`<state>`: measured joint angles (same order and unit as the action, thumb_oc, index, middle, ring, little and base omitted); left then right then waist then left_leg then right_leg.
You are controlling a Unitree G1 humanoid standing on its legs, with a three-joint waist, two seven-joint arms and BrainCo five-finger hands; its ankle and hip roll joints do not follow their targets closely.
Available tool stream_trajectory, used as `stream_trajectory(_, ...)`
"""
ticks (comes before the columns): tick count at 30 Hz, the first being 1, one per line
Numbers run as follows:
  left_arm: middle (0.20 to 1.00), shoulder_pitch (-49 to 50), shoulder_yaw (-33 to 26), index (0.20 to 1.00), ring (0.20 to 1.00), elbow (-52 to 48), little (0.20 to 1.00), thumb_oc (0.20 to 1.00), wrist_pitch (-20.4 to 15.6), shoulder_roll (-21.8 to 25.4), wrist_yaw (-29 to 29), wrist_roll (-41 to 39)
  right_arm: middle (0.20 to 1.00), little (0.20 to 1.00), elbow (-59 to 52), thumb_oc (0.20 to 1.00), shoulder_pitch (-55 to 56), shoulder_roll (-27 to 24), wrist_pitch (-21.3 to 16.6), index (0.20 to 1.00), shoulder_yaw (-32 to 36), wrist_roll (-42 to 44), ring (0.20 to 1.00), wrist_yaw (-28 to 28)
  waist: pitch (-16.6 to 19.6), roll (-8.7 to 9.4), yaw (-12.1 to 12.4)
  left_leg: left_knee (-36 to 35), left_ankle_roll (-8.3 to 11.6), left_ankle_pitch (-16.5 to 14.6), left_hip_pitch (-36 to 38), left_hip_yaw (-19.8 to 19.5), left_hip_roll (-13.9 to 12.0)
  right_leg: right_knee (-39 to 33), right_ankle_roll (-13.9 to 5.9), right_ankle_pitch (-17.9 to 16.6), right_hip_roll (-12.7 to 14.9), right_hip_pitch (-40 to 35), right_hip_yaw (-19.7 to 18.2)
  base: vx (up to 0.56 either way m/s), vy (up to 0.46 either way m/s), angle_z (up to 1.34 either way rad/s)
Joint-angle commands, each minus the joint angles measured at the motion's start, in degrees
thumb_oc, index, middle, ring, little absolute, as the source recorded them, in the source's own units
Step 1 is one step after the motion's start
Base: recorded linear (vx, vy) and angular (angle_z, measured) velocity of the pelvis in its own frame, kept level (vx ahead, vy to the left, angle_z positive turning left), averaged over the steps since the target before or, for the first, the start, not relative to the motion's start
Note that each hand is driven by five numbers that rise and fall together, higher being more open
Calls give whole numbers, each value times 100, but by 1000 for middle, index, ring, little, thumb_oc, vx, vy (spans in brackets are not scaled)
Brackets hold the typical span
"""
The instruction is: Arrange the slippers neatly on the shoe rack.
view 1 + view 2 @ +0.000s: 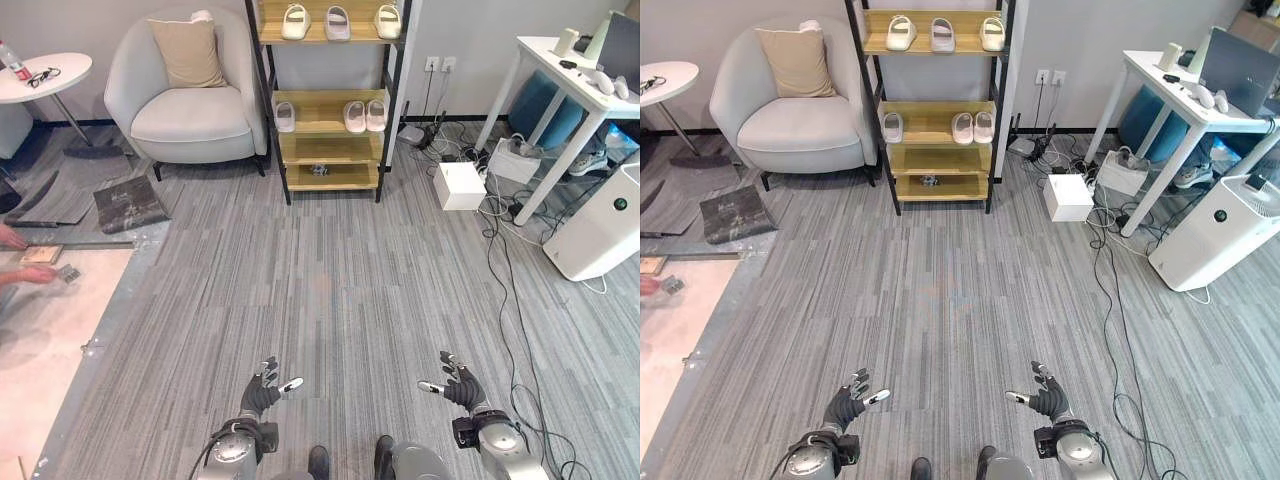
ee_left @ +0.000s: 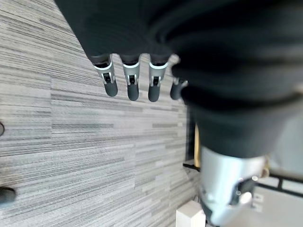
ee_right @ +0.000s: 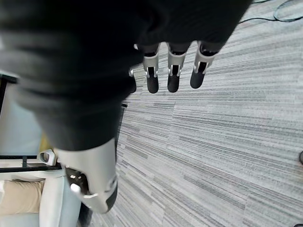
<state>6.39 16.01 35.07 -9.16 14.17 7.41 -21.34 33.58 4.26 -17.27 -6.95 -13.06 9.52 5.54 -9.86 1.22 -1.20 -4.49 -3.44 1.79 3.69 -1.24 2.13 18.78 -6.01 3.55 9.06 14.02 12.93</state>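
A wooden shoe rack (image 1: 329,100) with black posts stands against the far wall. Three pale slippers (image 1: 338,21) lie on its top shelf. On the middle shelf a single slipper (image 1: 285,116) lies at the left and a pair (image 1: 364,115) at the right. A small dark thing (image 1: 320,169) sits on a lower shelf. My left hand (image 1: 262,393) and right hand (image 1: 462,386) hover high over the grey carpet, far in front of the rack. Both hands are open with straight fingers and hold nothing.
A grey armchair (image 1: 187,100) with a beige cushion stands left of the rack. A white desk (image 1: 577,98), a white box (image 1: 460,184), a white appliance (image 1: 603,225) and floor cables (image 1: 497,250) are at the right. A person's hands (image 1: 28,272) work at the left edge.
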Motion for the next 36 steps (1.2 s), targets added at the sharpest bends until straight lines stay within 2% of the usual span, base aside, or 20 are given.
stream_trajectory(1, 1000, -273, -104, 1000, 1000, -244, 1000, 1000, -156, 27, -28, 227, 1000, 1000, -210, 1000, -260, 20, -179, 1000, 59, -13, 1000, 57, -271, 60, -102, -51, 246, -879, 919, -264, 41, -1640, -388, -1163, 136, -268, 416, 428, -148, -2)
stream_trajectory(5, 1000, -327, -108, 1000, 1000, -263, 1000, 1000, -165, 25, -46, 297, 1000, 1000, -281, 1000, -222, 2, -158, 1000, 89, -62, 1000, 72, -215, 52, -225, -43, 354, -1050, 1182, -312, -81, -1933, -398, -1275, 20, -311, 451, 336, -113, 25)
stream_trajectory(7, 1000, -336, -75, 1000, 1000, -186, 1000, 1000, -173, -74, -50, 258, 1000, 1000, -240, 1000, -137, -59, -193, 1000, 99, -31, 1000, 26, -12, 5, -231, 226, 472, -1116, 1314, -343, -227, -2030, -208, -1184, -214, -575, 464, 466, -179, 46)
stream_trajectory(10, 1000, -293, -82, 1000, 1000, -164, 1000, 1000, -172, -135, -66, 80, 1000, 1000, -223, 1000, -106, -161, -229, 1000, 129, 84, 1000, -30, 120, -51, -233, 894, 667, -747, 1164, -421, -349, -2042, -31, -996, -420, -791, 546, 335, -154, 23)
stream_trajectory(12, 1000, -306, -55, 1000, 1000, -96, 1000, 1000, -158, -156, -50, 29, 1000, 1000, -229, 1000, -98, -202, -245, 1000, 114, 172, 1000, -34, 77, -74, -184, 1885, 937, -215, 767, -375, -378, -2092, 160, -773, -599, -1081, 497, 285, -152, -2)
stream_trajectory(14, 1000, -368, 7, 1000, 1000, -174, 1000, 1000, -152, -114, -62, -30, 1000, 1000, -331, 1000, -78, -267, -268, 1000, 129, 274, 1000, -39, -90, 63, -118, 2979, 1145, 291, 158, -410, -245, -2128, 325, -573, -604, -1361, 438, 222, -153, 1)
stream_trajectory(16, 1000, -422, 65, 1000, 1000, -184, 1000, 1000, -149, -76, -77, -30, 1000, 1000, -270, 1000, -75, -294, -278, 1000, 138, 332, 1000, -23, -232, 203, -34, 3633, 1157, 427, -253, -319, -159, -2180, 412, -454, -567, -1605, 397, 200, -133, -2)
stream_trajectory(17, 1000, -449, 87, 1000, 1000, -181, 1000, 1000, -137, -62, -65, -37, 1000, 1000, -247, 1000, -86, -291, -271, 1000, 137, 357, 1000, -8, -285, 241, 5, 3691, 1083, 366, -481, -196, -208, -2195, 447, -375, -574, -1692, 367, 170, -92, 4)
stream_trajectory(18, 1000, -449, 87, 1000, 1000, -181, 1000, 1000, -137, -62, -65, -37, 1000, 1000, -246, 1000, -86, -291, -271, 1000, 138, 357, 1000, -8, -286, 238, 7, 3696, 1083, 362, -481, -194, -211, -2195, 448, -375, -577, -1693, 365, 375, -83, -2)
stream_trajectory(19, 1000, -454, 84, 1000, 1000, -193, 1000, 1000, -123, -29, -53, -19, 1000, 1000, -257, 1000, -86, -271, -244, 1000, 128, 363, 1000, 1, -335, 354, 166, 3065, 796, -41, -1299, -77, -1, -2335, 427, -252, -575, -1979, 225, 294, -40, 1)
stream_trajectory(20, 1000, -451, 84, 1000, 1000, -194, 1000, 1000, -122, -28, -53, -18, 1000, 1000, -257, 1000, -84, -270, -244, 1000, 127, 363, 1000, 1, -338, 352, 180, 3073, 795, -62, -1288, -64, -9, -2331, 426, -240, -579, -1985, 211, 447, -26, 12)
stream_trajectory(22, 1000, -387, 104, 1000, 1000, -208, 1000, 1000, -105, -13, -73, 42, 1000, 1000, -211, 1000, -102, -253, -255, 1000, 76, 329, 1000, -22, -286, 343, 286, 1804, 637, -168, -1428, -98, -9, -2378, 352, -118, -655, -2124, 102, 315, 51, 3)
stream_trajectory(23, 1000, -360, 96, 1000, 1000, -180, 1000, 1000, -80, -9, -75, 112, 1000, 1000, -211, 1000, -78, -247, -263, 1000, 36, 297, 1000, -28, -241, 293, 308, 1066, 636, 181, -1443, -183, -122, -2378, 337, -6, -724, -2205, 56, 353, 88, -34)
stream_trajectory(25, 1000, -321, 80, 1000, 1000, -161, 1000, 1000, -26, 5, -98, 219, 1000, 1000, -212, 1000, -103, -251, -258, 1000, -8, 228, 1000, -33, -169, 221, 362, 199, 737, 608, -1607, -151, -256, -2378, 308, 142, -828, -2395, -1, 379, 104, -23)
stream_trajectory(26, 1000, -315, 73, 1000, 1000, -149, 1000, 1000, -21, 20, -112, 232, 1000, 1000, -199, 1000, -127, -241, -244, 1000, -25, 212, 1000, -36, -163, 223, 382, 97, 759, 740, -1592, -117, -236, -2378, 300, 152, -860, -2474, -77, 234, 67, 8)
stream_trajectory(29, 1000, -221, -27, 1000, 1000, -157, 1000, 1000, -46, 63, -139, 204, 1000, 1000, -210, 1000, -222, -191, -227, 1000, -80, 139, 1000, -83, -23, 253, 446, 108, 682, 781, -1403, -78, -159, -2378, 246, 239, -855, -2672, -260, 384, 179, -38)
stream_trajectory(32, 1000, -174, -58, 1000, 1000, -123, 1000, 1000, -21, 68, -136, 212, 1000, 1000, -202, 1000, -254, -113, -207, 1000, -77, 124, 1000, -106, 102, 331, 463, 262, 557, 631, -1332, 26, -54, -2190, 154, 333, -714, -2751, -324, 360, 197, -43)
stream_trajectory(33, 1000, -121, -100, 1000, 1000, -182, 1000, 1000, -51, 131, -127, 204, 1000, 1000, -216, 1000, -278, 14, -201, 1000, -124, 129, 1000, -161, 191, 424, 512, 433, 354, 361, -1245, 211, 19, -1450, -49, 277, -518, -2540, -326, 275, 186, -25)
stream_trajectory(34, 1000, -120, -100, 1000, 1000, -182, 1000, 1000, -51, 133, -127, 204, 1000, 1000, -216, 1000, -278, 16, -201, 1000, -124, 129, 1000, -161, 197, 429, 519, 440, 351, 356, -1252, 220, 20, -1435, -53, 285, -512, -2526, -334, 372, 249, -21)
stream_trajectory(36, 1000, -137, -91, 1000, 1000, -192, 1000, 1000, -46, 161, -140, 180, 1000, 1000, -203, 1000, -291, 49, -183, 1000, -135, 105, 1000, -200, 195, 462, 504, 518, 227, 162, -1140, 285, 88, -714, -233, -13, -377, -2223, -334, 201, 149, -21)
